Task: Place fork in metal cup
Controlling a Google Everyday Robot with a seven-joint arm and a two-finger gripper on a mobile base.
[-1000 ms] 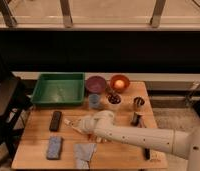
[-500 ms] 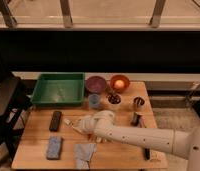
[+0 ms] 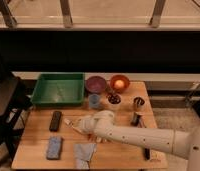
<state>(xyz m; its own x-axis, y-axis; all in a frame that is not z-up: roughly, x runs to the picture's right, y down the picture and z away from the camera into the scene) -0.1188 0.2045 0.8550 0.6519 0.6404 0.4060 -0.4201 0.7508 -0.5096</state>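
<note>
Wooden table (image 3: 38, 136) in dim light, dark railing behind. The white arm (image 3: 143, 140) stretches across from the lower right. The gripper (image 3: 73, 122) sits low over the left-centre of the tabletop, just beside a black bar-shaped object (image 3: 55, 120), fingers pressed together. Whether the fork is pinched in there, I cannot tell. The metal cup (image 3: 138, 103) stands upright on the right side, well apart from the gripper. A blue cup (image 3: 94, 101) stands just in front of the purple bowl (image 3: 95, 83), beside the green tray (image 3: 43, 96).
</note>
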